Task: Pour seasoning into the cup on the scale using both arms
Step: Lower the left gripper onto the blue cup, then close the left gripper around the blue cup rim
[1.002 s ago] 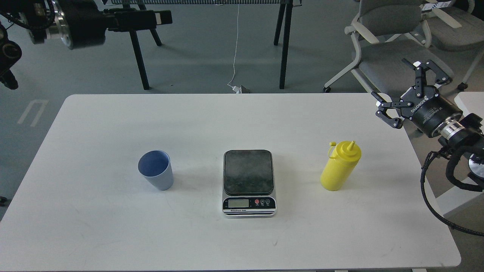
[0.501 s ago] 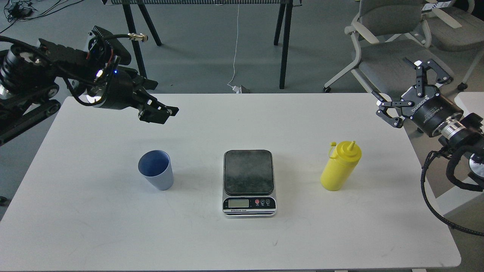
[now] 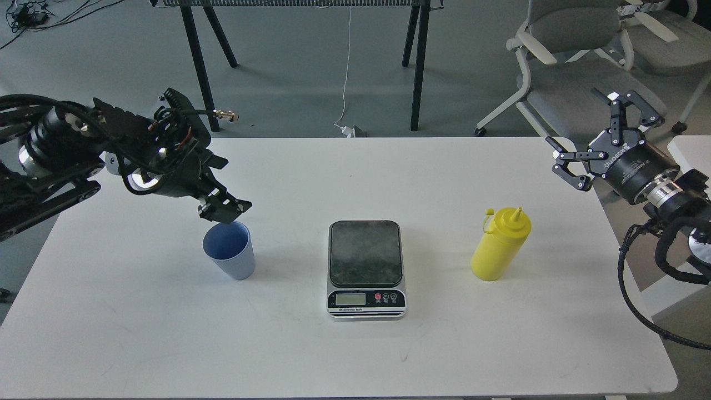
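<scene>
Cup [image 3: 230, 253] blue-grey, ribbed – bottle [image 3: 499, 244] bright yellow – scale [image 3: 365, 269] dark platform, silver front.

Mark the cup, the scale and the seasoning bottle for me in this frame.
cup [image 3: 238, 265], head view, on its ribbed outer wall.
scale [image 3: 365, 253], head view, middle of its dark platform.
seasoning bottle [image 3: 493, 255], head view, on its yellow body below the cone cap.

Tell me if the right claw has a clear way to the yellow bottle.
Probably yes. The right claw hangs open, up and to the right of the yellow bottle, with only bare table between them. The scale sits left of the bottle.
</scene>
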`<action>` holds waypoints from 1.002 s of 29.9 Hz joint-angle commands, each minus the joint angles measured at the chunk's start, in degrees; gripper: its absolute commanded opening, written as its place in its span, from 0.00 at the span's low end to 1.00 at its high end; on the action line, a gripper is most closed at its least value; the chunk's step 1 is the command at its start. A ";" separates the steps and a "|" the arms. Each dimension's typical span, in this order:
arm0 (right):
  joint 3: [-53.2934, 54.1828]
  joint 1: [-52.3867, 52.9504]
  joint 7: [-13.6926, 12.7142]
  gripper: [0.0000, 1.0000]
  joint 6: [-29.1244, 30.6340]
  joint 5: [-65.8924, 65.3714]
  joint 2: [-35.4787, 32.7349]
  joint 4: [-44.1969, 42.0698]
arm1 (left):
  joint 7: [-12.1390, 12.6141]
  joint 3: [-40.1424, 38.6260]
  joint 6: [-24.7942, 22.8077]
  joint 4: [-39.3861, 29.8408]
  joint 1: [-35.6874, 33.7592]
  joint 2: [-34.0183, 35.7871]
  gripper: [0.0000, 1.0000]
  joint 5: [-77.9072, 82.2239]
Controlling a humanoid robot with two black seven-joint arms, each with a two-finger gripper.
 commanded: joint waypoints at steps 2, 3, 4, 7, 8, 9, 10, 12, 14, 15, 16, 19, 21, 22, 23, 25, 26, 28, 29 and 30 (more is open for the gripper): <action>0.00 -0.07 -0.01 1.00 0.00 -0.04 -0.25 -0.05 | -0.01 0.55 -0.01 1.56 0.63 -1.30 1.00 0.03; 0.00 -0.07 -0.01 1.00 0.00 0.05 -0.25 -0.05 | -0.01 0.55 -0.01 1.91 0.63 -1.65 1.00 0.03; 0.09 -0.16 -0.01 1.00 0.00 0.05 -0.25 -0.05 | -0.01 0.55 -0.01 2.35 0.72 -2.00 1.00 0.03; 0.09 -0.16 -0.01 1.00 0.00 -0.04 -0.25 -0.05 | -0.01 2.04 -0.01 3.49 0.72 -2.62 1.00 0.03; 0.09 -0.16 -0.01 1.00 0.00 -0.04 -0.33 -0.05 | -0.01 2.57 -0.01 3.93 0.72 -2.71 1.00 0.03; 0.09 -0.25 -0.01 1.00 0.00 0.05 -0.33 -0.05 | -0.01 3.27 -0.01 4.37 0.72 -2.79 1.00 0.03; 0.09 -0.42 -0.01 1.00 0.00 -0.04 -0.33 -0.05 | -0.01 3.71 -0.01 4.64 0.72 -2.80 1.00 0.03; 0.09 -0.86 0.08 1.00 0.00 0.05 -0.33 -0.05 | -0.01 4.41 -0.01 4.73 0.72 -2.80 1.00 0.03; 0.09 -0.95 0.17 1.00 0.00 0.05 -0.33 0.04 | -0.01 4.94 -0.01 5.16 0.81 -2.80 1.00 0.03; 0.09 -0.95 0.34 1.00 0.00 0.05 -0.42 0.04 | -0.01 5.12 -0.01 5.43 0.98 -2.88 1.00 0.03; 0.09 -0.95 0.52 1.00 0.00 0.05 -0.42 0.04 | -0.01 5.21 -0.01 5.78 1.25 -3.06 0.99 0.03; 0.09 -1.04 0.61 1.00 0.00 0.05 -0.42 0.04 | -0.01 5.29 -0.01 7.71 1.34 -3.50 0.99 0.03; 0.09 -1.04 0.61 1.00 0.00 0.05 -0.42 0.12 | -0.01 5.56 -0.01 8.85 1.42 -4.11 0.99 0.03; 0.09 -1.04 0.69 1.00 0.00 0.05 -0.42 0.12 | -0.01 5.91 -0.01 9.56 1.42 -4.37 0.99 0.03; 0.09 -1.04 0.69 1.00 0.00 0.05 -0.42 0.12 | -0.01 6.43 -0.01 10.08 1.42 -4.55 0.99 0.03; 0.09 -1.04 0.61 1.00 0.00 0.05 -0.42 0.12 | -0.01 7.40 0.04 10.79 1.42 -4.90 0.99 0.03; 0.09 -1.13 0.61 1.00 0.00 0.05 -0.51 0.04 | -0.01 7.67 0.30 11.05 1.42 -4.99 0.99 0.03; 0.09 -1.22 0.69 1.00 0.00 0.05 -0.51 0.12 | -0.01 7.93 0.48 11.23 1.42 -5.25 0.99 0.03; 0.09 -1.22 0.69 1.00 0.00 0.05 -0.60 0.04 | -0.01 7.93 0.48 11.23 1.60 -5.43 0.99 0.03; 0.09 -1.22 0.69 1.00 0.00 0.05 -0.60 0.04 | -0.01 7.93 0.48 11.23 1.77 -5.52 0.99 0.03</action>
